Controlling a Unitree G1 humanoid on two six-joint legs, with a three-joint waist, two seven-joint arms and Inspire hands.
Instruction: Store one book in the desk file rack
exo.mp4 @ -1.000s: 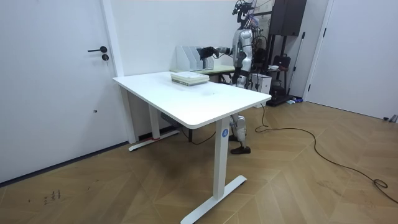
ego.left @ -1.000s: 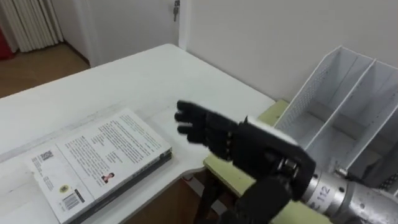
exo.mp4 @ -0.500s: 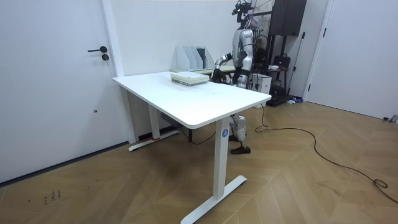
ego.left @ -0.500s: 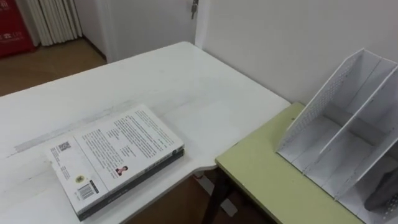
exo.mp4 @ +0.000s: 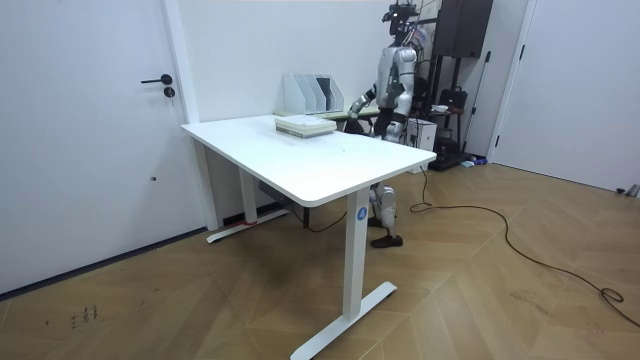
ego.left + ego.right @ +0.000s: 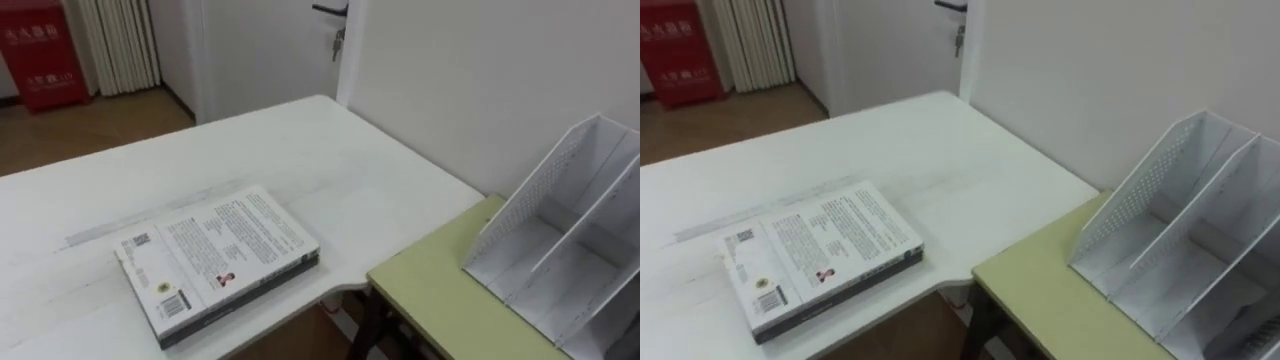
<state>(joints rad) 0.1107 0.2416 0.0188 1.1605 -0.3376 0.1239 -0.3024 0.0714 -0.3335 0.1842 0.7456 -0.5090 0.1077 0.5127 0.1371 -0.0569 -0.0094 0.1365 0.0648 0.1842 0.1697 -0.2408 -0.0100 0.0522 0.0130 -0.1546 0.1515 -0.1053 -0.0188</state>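
A white-covered book (image 6: 218, 262) lies flat, back cover up, near the corner of the white table (image 6: 300, 150). The white file rack (image 6: 565, 250) stands to its right on the green desk (image 6: 440, 305), with a dark thing in one of its right-hand slots. In the room view I stand behind the table beside the green desk. My right hand (image 5: 352, 106) hangs low on a lowered arm, short of the rack (image 5: 307, 94) and apart from the book (image 5: 305, 125). My left hand (image 5: 386, 119) stays by my body.
A gap separates the white table's rounded corner from the green desk. A wall rises right behind the rack. A door (image 6: 335, 20), a curtain and a red box (image 6: 45, 50) stand beyond the table's far end. Dark shelving (image 5: 460, 60) is behind me.
My right hand, stretched out over the table corner a second ago, has pulled back and dropped out of the eye view. The head camera has shifted. The book has not moved.
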